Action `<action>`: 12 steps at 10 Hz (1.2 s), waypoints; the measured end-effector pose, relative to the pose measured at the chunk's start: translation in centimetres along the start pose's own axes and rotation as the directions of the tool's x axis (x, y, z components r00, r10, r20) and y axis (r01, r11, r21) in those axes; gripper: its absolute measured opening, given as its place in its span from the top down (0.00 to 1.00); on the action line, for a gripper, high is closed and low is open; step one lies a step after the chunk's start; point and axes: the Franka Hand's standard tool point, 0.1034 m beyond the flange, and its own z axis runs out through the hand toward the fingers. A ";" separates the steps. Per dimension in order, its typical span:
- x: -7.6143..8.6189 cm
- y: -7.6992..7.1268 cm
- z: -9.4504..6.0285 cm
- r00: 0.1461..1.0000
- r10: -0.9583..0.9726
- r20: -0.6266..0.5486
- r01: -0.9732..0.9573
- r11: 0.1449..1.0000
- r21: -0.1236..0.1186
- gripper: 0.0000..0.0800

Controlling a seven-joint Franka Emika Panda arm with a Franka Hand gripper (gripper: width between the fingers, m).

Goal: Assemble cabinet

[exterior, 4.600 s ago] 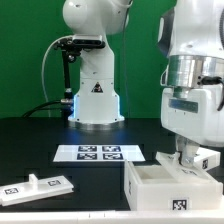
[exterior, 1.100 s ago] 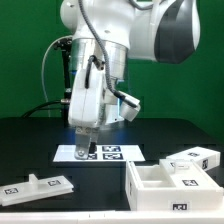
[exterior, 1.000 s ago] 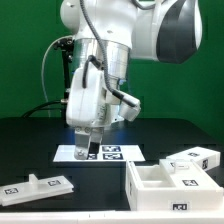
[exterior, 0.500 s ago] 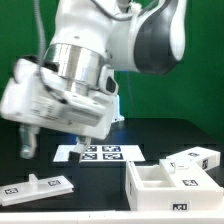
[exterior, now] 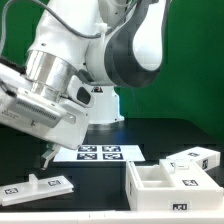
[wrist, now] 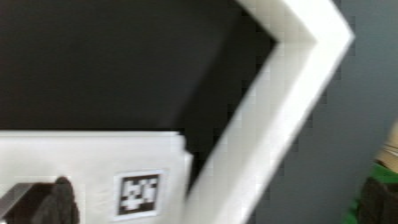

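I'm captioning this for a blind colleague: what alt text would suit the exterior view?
A large white robot arm leans toward the exterior view's left, its open pincer hanging near a flat white panel on the black table. At that view's right sit the open white cabinet body and another panel; the marker board lies mid-table.

A green backdrop (exterior: 195, 60) is seen behind the gripper (exterior: 44, 158) and is evenly lit. Below the gripper a matte black table (exterior: 150, 132) is spread. The marker board (exterior: 100, 153), printed with 4 tags, is laid flat on it, just beside the gripper.
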 end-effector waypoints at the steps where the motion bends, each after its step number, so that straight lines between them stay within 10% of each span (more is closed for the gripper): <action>1: -1.6 0.1 -0.9 1.000 -0.003 0.019 0.002 0.998 0.063 0.00; 2: -3.1 0.4 -1.9 0.999 -0.004 0.038 -0.001 0.993 0.122 0.00; 3: -5.0 1.6 -2.6 0.998 0.002 0.068 -0.011 0.991 0.131 0.00; 4: -5.9 2.8 -2.4 0.996 -0.027 0.081 0.020 0.996 0.084 0.00; 6: -6.3 2.3 -3.0 0.996 -0.046 0.080 0.036 0.991 0.125 0.00; 7: -6.9 3.4 -2.5 0.991 -0.093 0.099 0.088 0.994 0.061 0.00; 8: -4.8 3.7 -1.5 0.978 -0.178 0.107 0.185 0.981 -0.057 0.00; 10: -0.2 4.2 -0.2 0.964 -0.237 0.119 0.256 0.947 -0.193 0.00; 12: 2.6 5.6 1.3 0.938 -0.316 0.142 0.345 0.896 -0.279 0.00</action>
